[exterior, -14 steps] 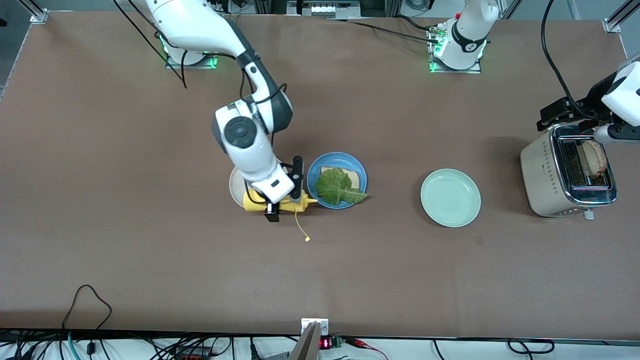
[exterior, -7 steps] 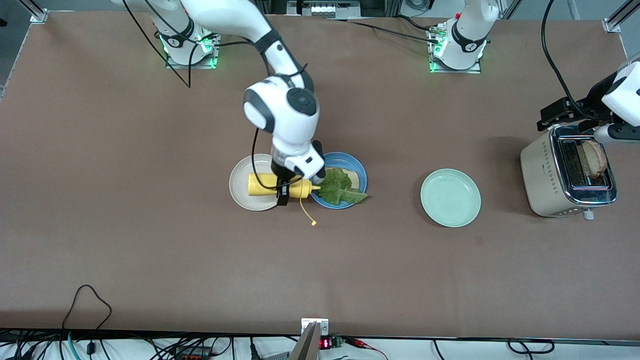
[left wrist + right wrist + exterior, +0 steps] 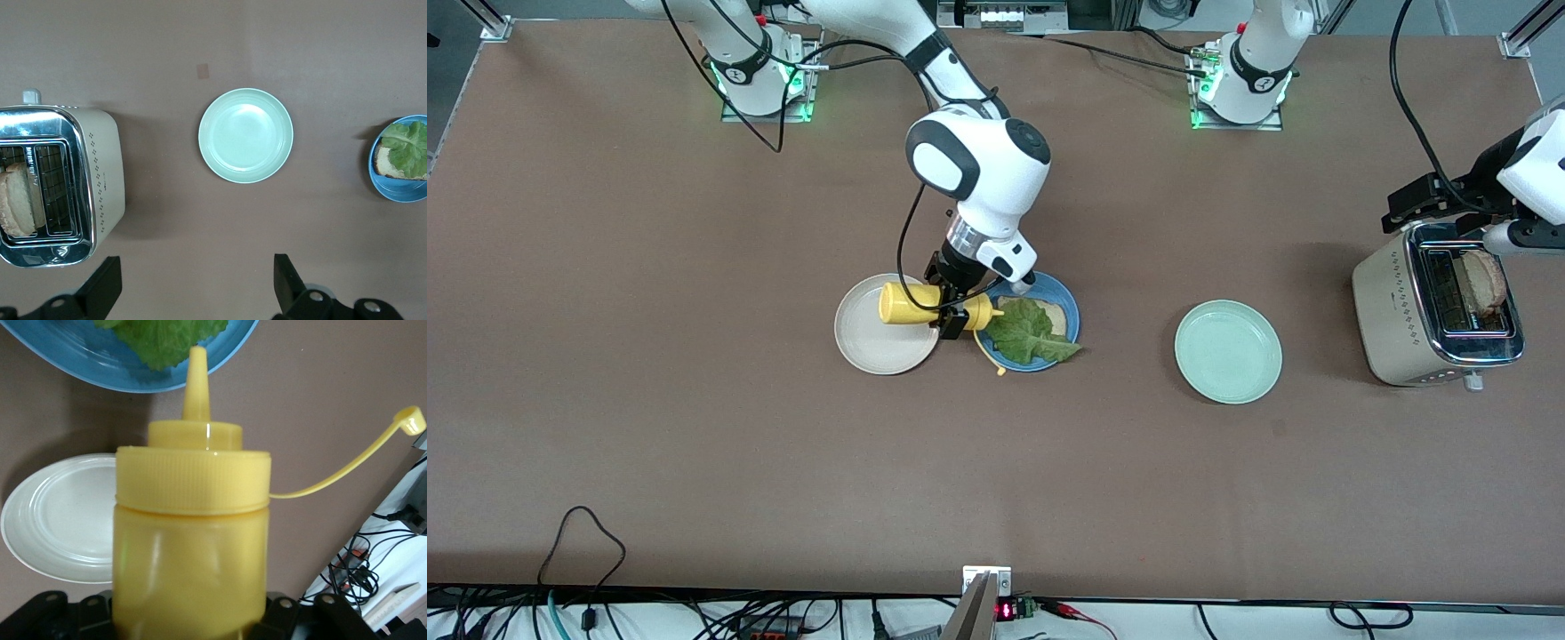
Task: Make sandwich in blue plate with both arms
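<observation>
The blue plate (image 3: 1069, 310) holds one bread slice (image 3: 1055, 316) with a green lettuce leaf (image 3: 1028, 335) lying on it. My right gripper (image 3: 951, 312) is shut on a yellow squeeze bottle (image 3: 911, 303). The bottle hangs on its side over the gap between the beige plate (image 3: 871, 343) and the blue plate, nozzle over the blue rim. In the right wrist view the bottle (image 3: 192, 540) fills the frame, with the lettuce (image 3: 163, 333) just past its tip. A second bread slice (image 3: 1485, 280) stands in the toaster (image 3: 1392, 311). My left gripper (image 3: 1427, 203) waits open above the toaster.
A pale mint plate (image 3: 1227, 352) lies between the blue plate and the toaster. The bottle's open cap (image 3: 410, 423) dangles on its thin strap. The left wrist view shows the mint plate (image 3: 245, 135), the toaster (image 3: 100, 173) and the blue plate (image 3: 400, 190) below the open left gripper (image 3: 197, 287).
My right arm has carried the yellow bottle up and across the beige plate toward the blue plate, and the cap strap has swung with it. The left arm has not moved.
</observation>
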Robot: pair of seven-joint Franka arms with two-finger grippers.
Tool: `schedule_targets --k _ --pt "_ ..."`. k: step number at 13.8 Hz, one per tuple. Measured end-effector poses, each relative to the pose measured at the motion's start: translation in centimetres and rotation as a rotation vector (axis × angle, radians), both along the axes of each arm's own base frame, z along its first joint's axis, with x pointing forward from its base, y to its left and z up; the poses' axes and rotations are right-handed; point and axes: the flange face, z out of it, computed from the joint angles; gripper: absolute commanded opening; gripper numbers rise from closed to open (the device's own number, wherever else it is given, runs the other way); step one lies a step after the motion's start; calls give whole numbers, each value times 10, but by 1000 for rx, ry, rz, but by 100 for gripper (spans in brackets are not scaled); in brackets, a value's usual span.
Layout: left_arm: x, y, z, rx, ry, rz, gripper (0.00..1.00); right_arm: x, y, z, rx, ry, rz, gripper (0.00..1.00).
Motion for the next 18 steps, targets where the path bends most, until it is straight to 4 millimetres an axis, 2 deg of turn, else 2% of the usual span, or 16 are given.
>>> schedule_targets --k 5,9,11,13,14,18 --pt "0 0 0 0 0 0 100 -1 11 -1 -46 -22 9 23" --pt "0 0 0 0 0 1 100 10 8 28 -10 -23 -57 23" --pt "0 0 0 0 0 2 100 22 -1 42 47 7 -104 23" --pt "0 0 0 0 1 2 100 40 -21 59 121 55 -151 23" --pt "0 0 0 0 2 3 100 53 -37 74 168 81 -172 23" --pt "0 1 -2 3 5 3 100 99 -114 135 370 189 -241 23"
